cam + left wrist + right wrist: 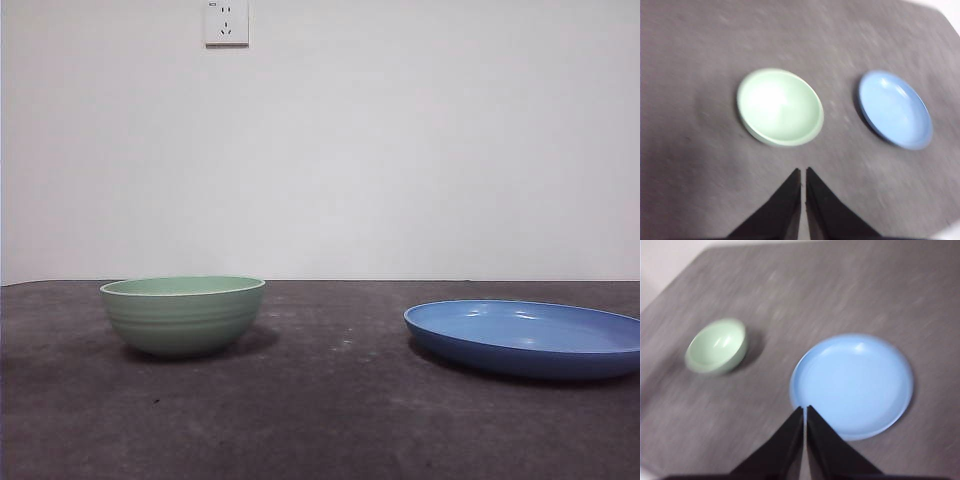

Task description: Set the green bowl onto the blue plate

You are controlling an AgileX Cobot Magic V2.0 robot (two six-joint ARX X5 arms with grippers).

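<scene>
Nothing grasped yet: the bowl (183,314) sits on the tabletop (320,420), well apart at the plate's (525,338) nine o'clock. Both pincers, left (803,172) and right (804,410), hover clenched, empty. Next: open one, descend onto the bowl's rim.

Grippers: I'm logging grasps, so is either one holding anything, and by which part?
Nothing is held. The left gripper and right gripper are shut on air; the bowl and plate sit untouched.
</scene>
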